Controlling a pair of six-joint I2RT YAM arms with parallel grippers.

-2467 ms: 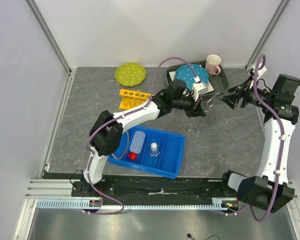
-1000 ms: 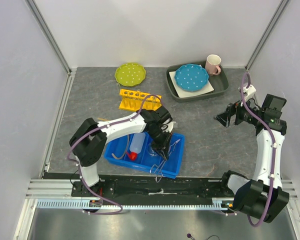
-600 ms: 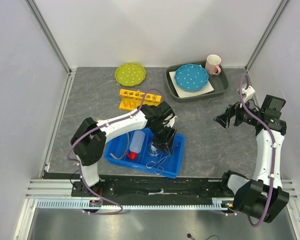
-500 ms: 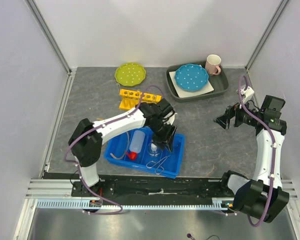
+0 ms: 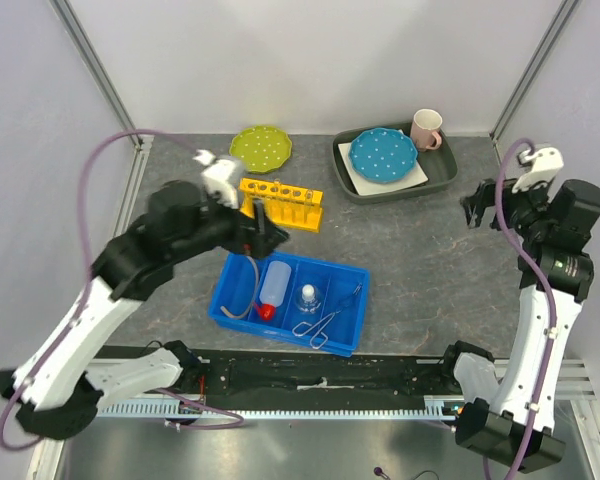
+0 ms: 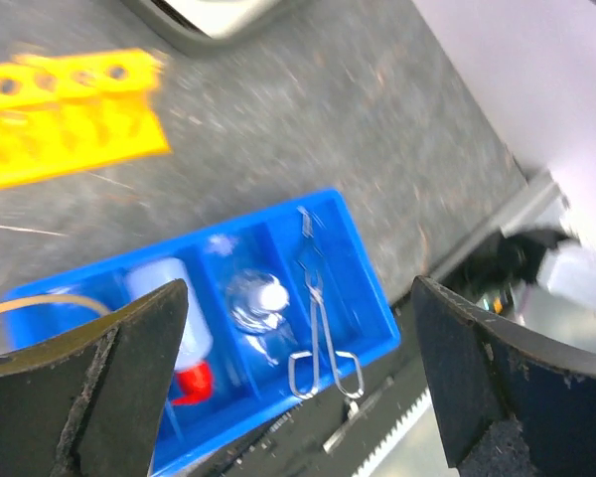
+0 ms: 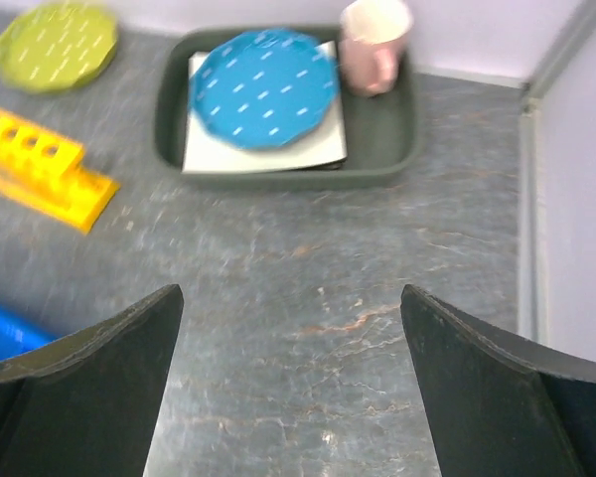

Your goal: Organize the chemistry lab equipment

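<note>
The rack [image 5: 280, 200] stood on the table just beyond the blue bin [image 5: 352, 342], where the tongs [image 5: 325, 318] lay. It looked light and stiff, best pinched across one long wall. The left gripper [image 5: 265, 225] and the right gripper [image 5: 483, 205] were both spread wide, empty.

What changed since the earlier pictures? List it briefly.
The left gripper carried the metal tongs from mid-table to the blue bin, let them go in its right compartment, then rose and pulled back left, jaws open. The right gripper, open throughout, shifted a little toward the right wall. The yellow rack, squeeze bottle, green plate, blue plate and mug stayed put.
</note>
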